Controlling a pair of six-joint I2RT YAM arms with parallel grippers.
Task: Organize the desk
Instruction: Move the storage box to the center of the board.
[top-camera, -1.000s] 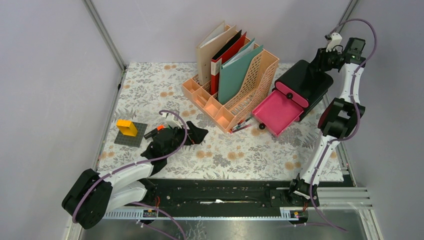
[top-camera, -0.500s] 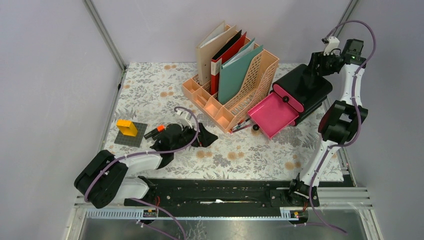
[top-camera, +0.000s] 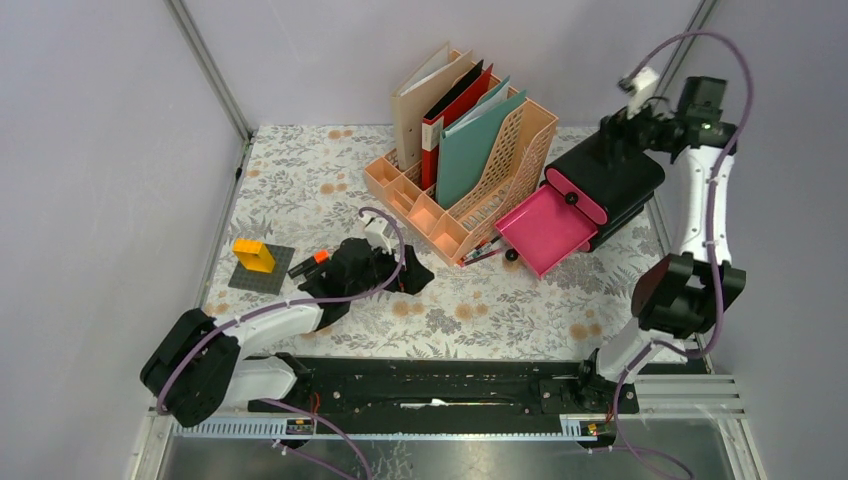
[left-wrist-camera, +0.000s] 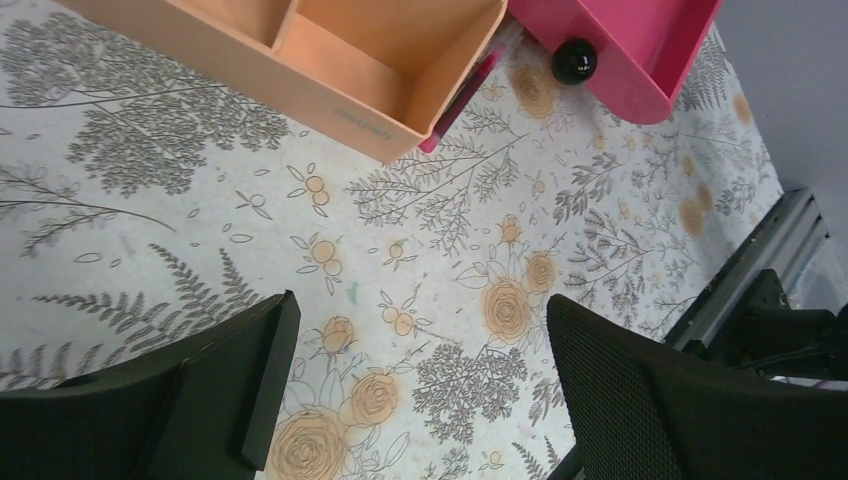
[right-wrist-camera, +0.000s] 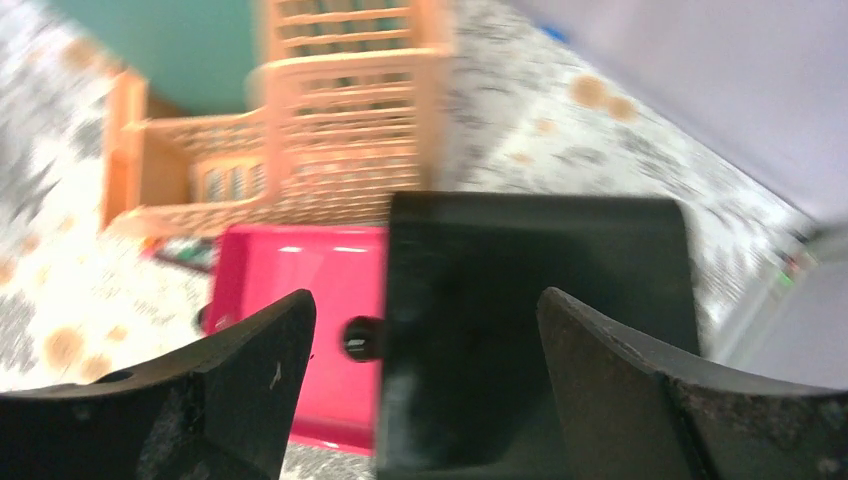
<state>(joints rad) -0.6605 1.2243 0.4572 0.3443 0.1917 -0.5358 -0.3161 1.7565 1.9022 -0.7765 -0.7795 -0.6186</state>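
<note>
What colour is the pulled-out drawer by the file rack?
Bright pink; the drawer shows best in the top external view.

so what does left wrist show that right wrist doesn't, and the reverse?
Only left wrist: the front compartments of the peach rack close up, a pink pen poking out beside it, the metal rail at the table's edge, and the open left hand.
Only right wrist (blurred): the black drawer box, a teal folder, the grey wall, and the open right hand.
Both: the pink drawer with its black knob, the rack, and the floral desk.
</note>
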